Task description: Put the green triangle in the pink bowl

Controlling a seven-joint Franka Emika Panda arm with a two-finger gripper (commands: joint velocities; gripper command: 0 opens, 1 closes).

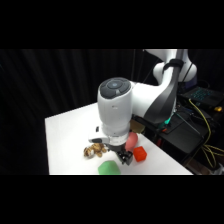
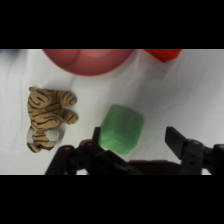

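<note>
The green triangle [image 2: 121, 129] lies on the white table between my gripper's [image 2: 136, 137] fingers, close to the left fingertip [image 2: 97, 135] and well apart from the right one. The gripper is open and holds nothing. The pink bowl [image 2: 87, 60] sits beyond the block, cut off by the picture's top. From the side, the green triangle [image 1: 108, 167] rests at the table's near edge. The gripper [image 1: 122, 156] hangs just above it, under the arm's big white joint. That joint hides most of the pink bowl [image 1: 132, 141].
A small striped tiger toy [image 2: 47, 117] lies left of the green block, also seen as the tiger toy [image 1: 95, 149] beside the gripper. An orange-red block [image 1: 140, 154] stands right of the bowl. Cables and dark equipment [image 1: 200, 125] fill the area off the table's right side.
</note>
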